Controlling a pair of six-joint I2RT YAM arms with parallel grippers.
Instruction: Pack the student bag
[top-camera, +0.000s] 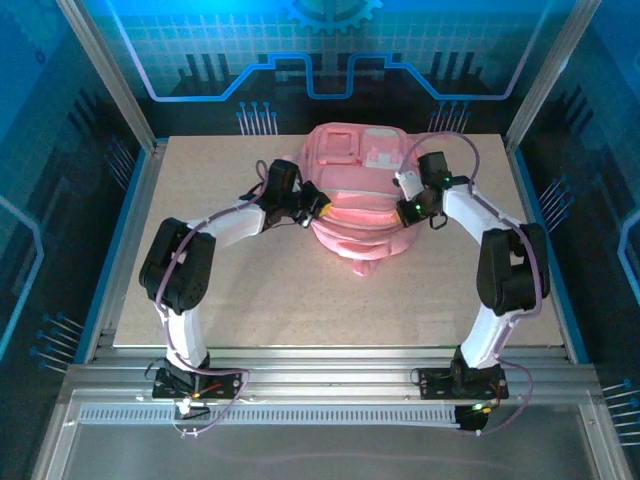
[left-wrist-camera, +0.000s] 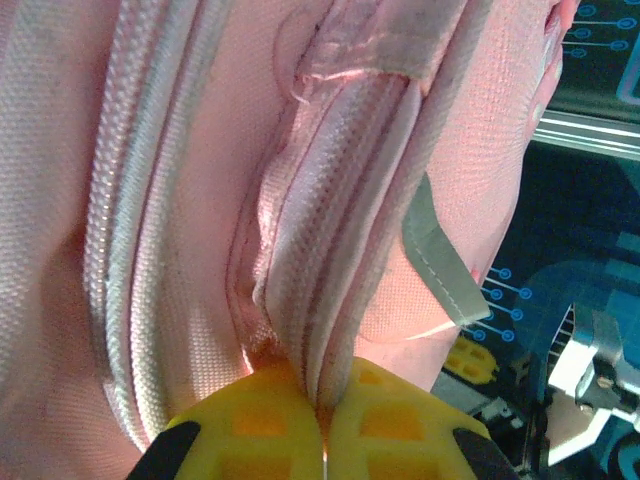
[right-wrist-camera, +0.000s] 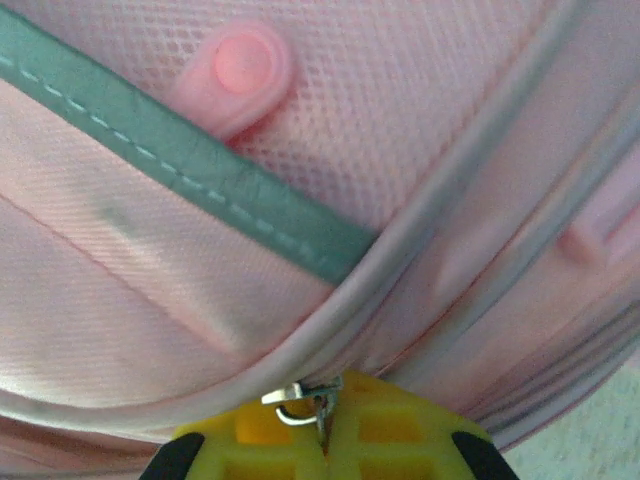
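The student bag (top-camera: 352, 190), a large soft pink backpack with a whitish front patch, lies at the back middle of the table. My left gripper (top-camera: 322, 206) is at its left side. Seen from the left wrist, the left gripper (left-wrist-camera: 322, 400) is shut, its yellow fingers pinching a fold of the bag's zip edge (left-wrist-camera: 335, 290). My right gripper (top-camera: 404, 208) is at the bag's right side. In the right wrist view, the right gripper (right-wrist-camera: 322, 420) is shut on a small metal zip pull (right-wrist-camera: 296, 398) under a pink piped seam. The bag's inside is hidden.
The bag rests on a beige table board (top-camera: 300, 300) with metal frame posts (top-camera: 110, 70) at its corners and a rail along the near edge. A grey-green trim strip (right-wrist-camera: 190, 165) and a round pink tab (right-wrist-camera: 240, 62) lie on the bag near the right fingers.
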